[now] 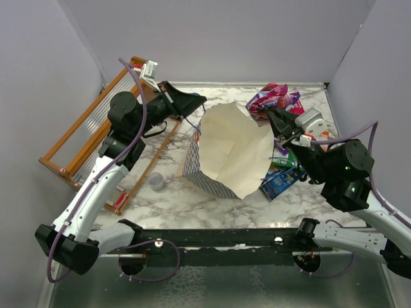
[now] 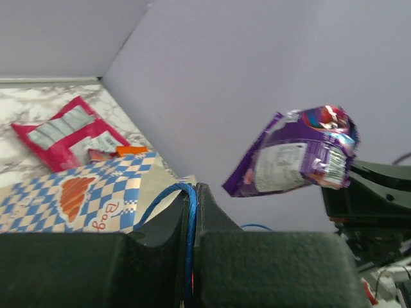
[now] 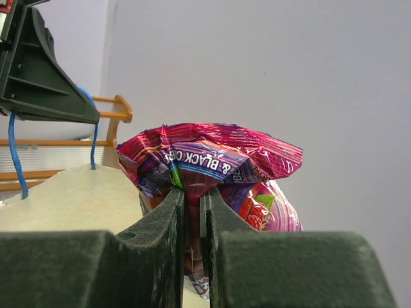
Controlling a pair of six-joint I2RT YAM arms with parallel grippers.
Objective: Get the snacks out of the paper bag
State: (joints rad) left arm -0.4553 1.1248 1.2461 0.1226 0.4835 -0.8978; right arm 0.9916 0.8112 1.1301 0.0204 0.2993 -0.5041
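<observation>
The paper bag (image 1: 228, 151), blue-and-white checkered outside and cream inside, lies tilted in the middle of the table with its mouth open. My left gripper (image 1: 192, 101) is at the bag's far-left rim, shut on a thin blue string handle (image 2: 191, 218). To the right of the bag mouth, my right gripper (image 1: 277, 120) holds a glossy purple-pink snack packet (image 3: 205, 157) up in the air, pinched by its edge. A pink-red pouch (image 2: 67, 131) lies on the table behind the bag. A blue packet (image 1: 282, 183) and a green wrapper (image 1: 283, 164) lie by the bag's right side.
An orange wooden rack (image 1: 83, 138) leans at the far left, beside my left arm. A small grey-blue cup (image 1: 157, 181) stands on the marble table left of the bag. Grey walls close in the back and both sides.
</observation>
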